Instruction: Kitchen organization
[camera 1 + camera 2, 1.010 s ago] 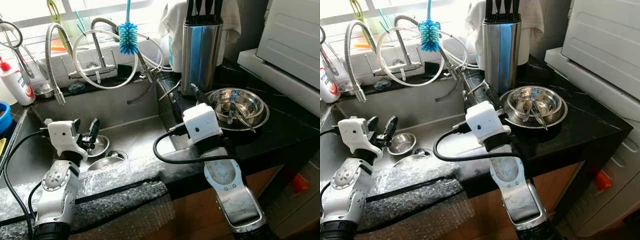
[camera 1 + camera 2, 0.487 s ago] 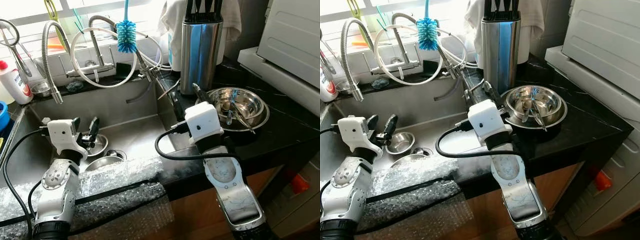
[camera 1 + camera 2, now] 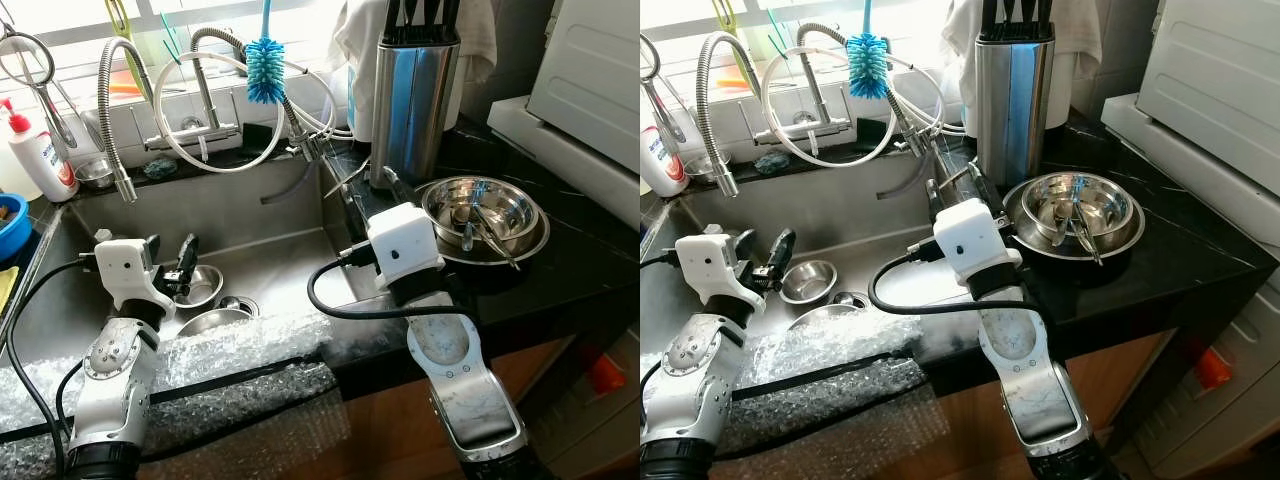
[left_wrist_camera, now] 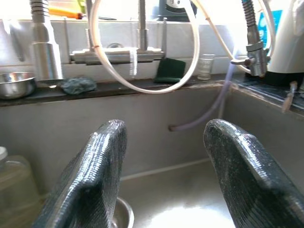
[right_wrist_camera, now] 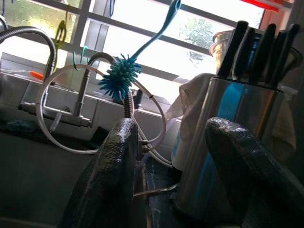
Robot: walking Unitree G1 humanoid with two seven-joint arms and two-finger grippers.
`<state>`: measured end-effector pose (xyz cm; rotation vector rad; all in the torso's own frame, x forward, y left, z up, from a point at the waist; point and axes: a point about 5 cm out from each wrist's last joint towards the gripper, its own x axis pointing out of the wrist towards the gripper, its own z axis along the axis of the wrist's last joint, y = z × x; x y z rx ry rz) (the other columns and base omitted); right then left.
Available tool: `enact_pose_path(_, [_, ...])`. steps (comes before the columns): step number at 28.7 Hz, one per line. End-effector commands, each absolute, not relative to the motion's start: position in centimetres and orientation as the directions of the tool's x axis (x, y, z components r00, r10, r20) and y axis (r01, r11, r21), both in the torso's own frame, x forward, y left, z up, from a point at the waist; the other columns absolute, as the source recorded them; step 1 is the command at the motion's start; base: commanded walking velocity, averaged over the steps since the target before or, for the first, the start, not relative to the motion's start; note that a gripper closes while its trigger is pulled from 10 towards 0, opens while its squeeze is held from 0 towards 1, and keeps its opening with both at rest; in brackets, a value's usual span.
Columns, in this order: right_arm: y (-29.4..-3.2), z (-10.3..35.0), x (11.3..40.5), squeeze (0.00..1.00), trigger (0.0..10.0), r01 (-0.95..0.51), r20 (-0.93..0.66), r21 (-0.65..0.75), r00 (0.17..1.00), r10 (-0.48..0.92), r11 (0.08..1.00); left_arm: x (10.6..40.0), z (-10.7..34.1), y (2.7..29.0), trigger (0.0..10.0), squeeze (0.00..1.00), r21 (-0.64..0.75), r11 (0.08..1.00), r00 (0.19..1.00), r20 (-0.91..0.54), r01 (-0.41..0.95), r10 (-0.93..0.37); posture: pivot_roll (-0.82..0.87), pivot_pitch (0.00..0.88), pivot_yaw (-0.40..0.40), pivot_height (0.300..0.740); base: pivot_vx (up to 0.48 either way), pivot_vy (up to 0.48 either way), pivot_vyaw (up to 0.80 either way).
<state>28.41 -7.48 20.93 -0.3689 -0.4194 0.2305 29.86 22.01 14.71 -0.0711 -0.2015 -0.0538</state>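
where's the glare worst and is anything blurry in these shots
Eye views: the window behind the tap is blown out white, and the steel bowls show bright glints; everything is sharp. Right wrist view: strong backlight leaves the knife block dim. Both wrist views: the near black fingers are fairly sharp.
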Motion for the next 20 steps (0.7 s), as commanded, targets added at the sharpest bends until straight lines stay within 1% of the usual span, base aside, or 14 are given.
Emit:
enact_pose_path(1, [-7.39,21.09,28.66,0.00,10.0,-0.149,0.352,-0.381,0.889,0.292,0.912,30.14,14.67,22.23,10.0,0.00,-0.059,0.997,0.982,0.185,0.053,-0.041,-0.06,0.000,0.106,0.740,0.000,0.000,-0.79])
enact_pose_path(8, [-7.37,21.31,28.63,0.00,10.0,-0.133,0.370,-0.396,0.882,0.291,0.908,30.17,14.76,22.18,10.0,0.00,-0.055,0.997,0.981,0.191,0.056,-0.044,-0.06,0.000,0.108,0.740,0.000,0.000,0.00])
enact_pose_path(15, [-7.42,21.19,28.76,0.00,10.0,-0.134,0.357,-0.373,0.893,0.275,0.918,30.21,14.85,22.21,10.0,0.00,-0.054,0.997,0.981,0.190,0.059,-0.048,-0.06,0.000,0.112,0.740,0.000,0.000,0.00])
enact_pose_path(17, [-7.43,21.15,28.82,0.00,10.0,-0.138,0.350,-0.367,0.896,0.274,0.920,30.26,14.89,22.18,10.0,0.00,-0.059,0.996,0.981,0.189,0.062,-0.050,-0.06,0.000,0.113,0.740,0.000,0.000,-0.67])
enact_pose_path(20, [-7.36,21.15,28.83,0.00,10.0,-0.138,0.352,-0.369,0.895,0.276,0.919,30.37,14.87,22.07,10.0,0.00,-0.059,0.996,0.982,0.181,0.067,-0.055,-0.06,0.000,0.114,0.740,0.000,0.405,-0.77])
